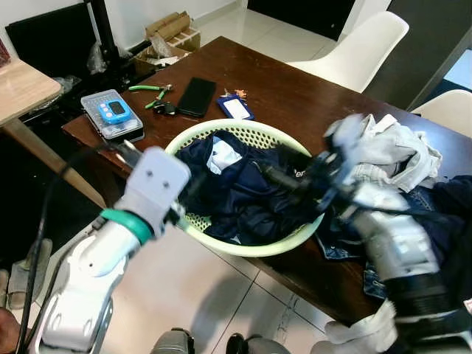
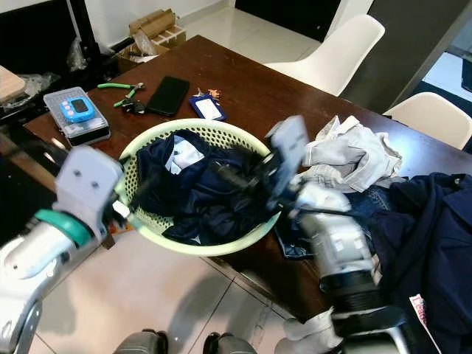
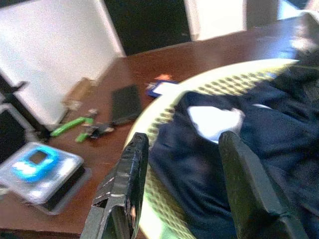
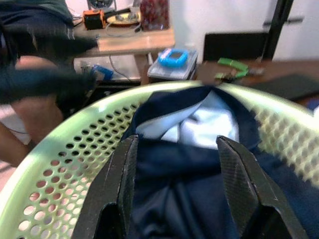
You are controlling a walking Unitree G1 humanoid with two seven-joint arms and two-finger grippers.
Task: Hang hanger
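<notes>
At the near edge of the brown table [image 1: 295, 96], a pale green perforated basket [image 1: 193, 220] is seen, filled with dark navy clothing [image 1: 243, 192] with a white label. The left gripper [image 3: 182, 181] is held at the basket's near left rim, fingers spread apart. The right gripper [image 4: 174, 191] is positioned over the basket's right side, its fingers likewise spread above the navy cloth. No hanger can be made out. To the right, white and blue garments [image 2: 354, 158] are heaped. Farther left, a black phone [image 1: 196, 96], green pliers [image 1: 150, 88] and a blue device [image 1: 112, 111] are laid.
</notes>
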